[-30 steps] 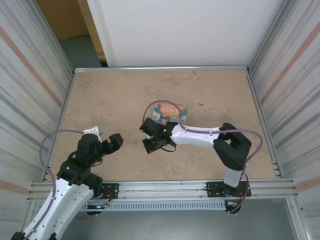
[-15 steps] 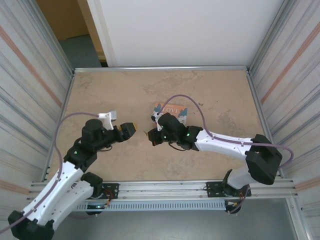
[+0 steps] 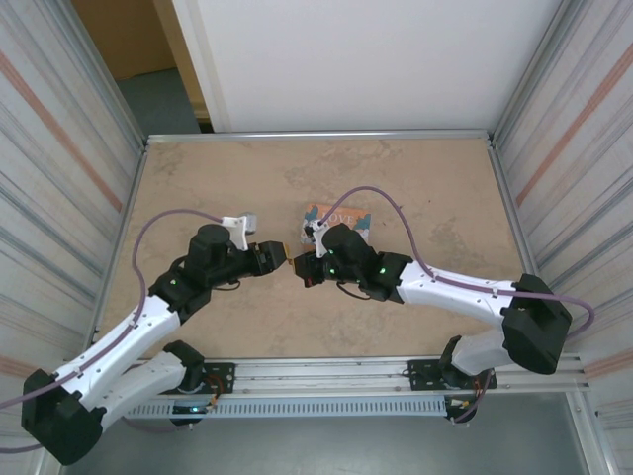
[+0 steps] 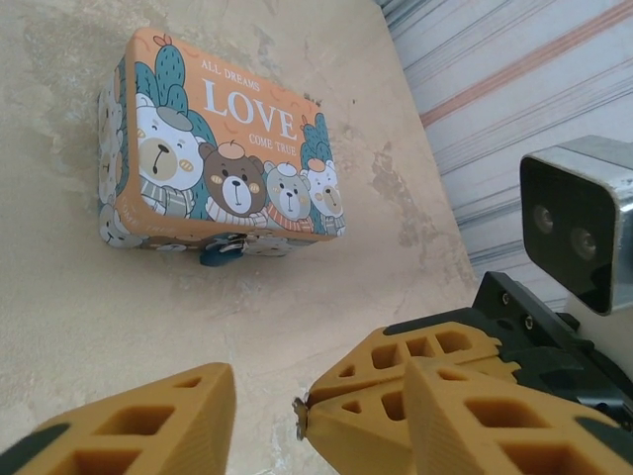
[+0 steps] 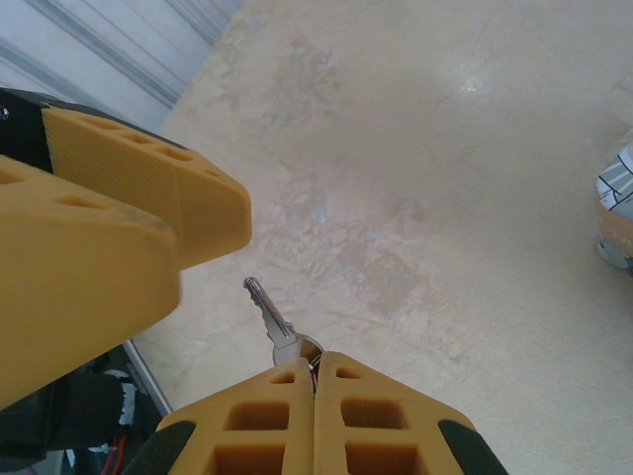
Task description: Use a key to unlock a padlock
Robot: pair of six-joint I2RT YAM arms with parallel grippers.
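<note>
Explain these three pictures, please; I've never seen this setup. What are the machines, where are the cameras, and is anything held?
These are two robot arms bolted at the near edge of a table. The overhead picture looks down from behind them; the other two come from cameras on their wrists. On the table lies an orange-and-teal LOVE box, with a tiny dark padlock at one long side. The right gripper is shut on a small silver key, blade sticking out. The left gripper stands open, its yellow fingers either side of the right gripper's tip, gripping nothing.
</note>
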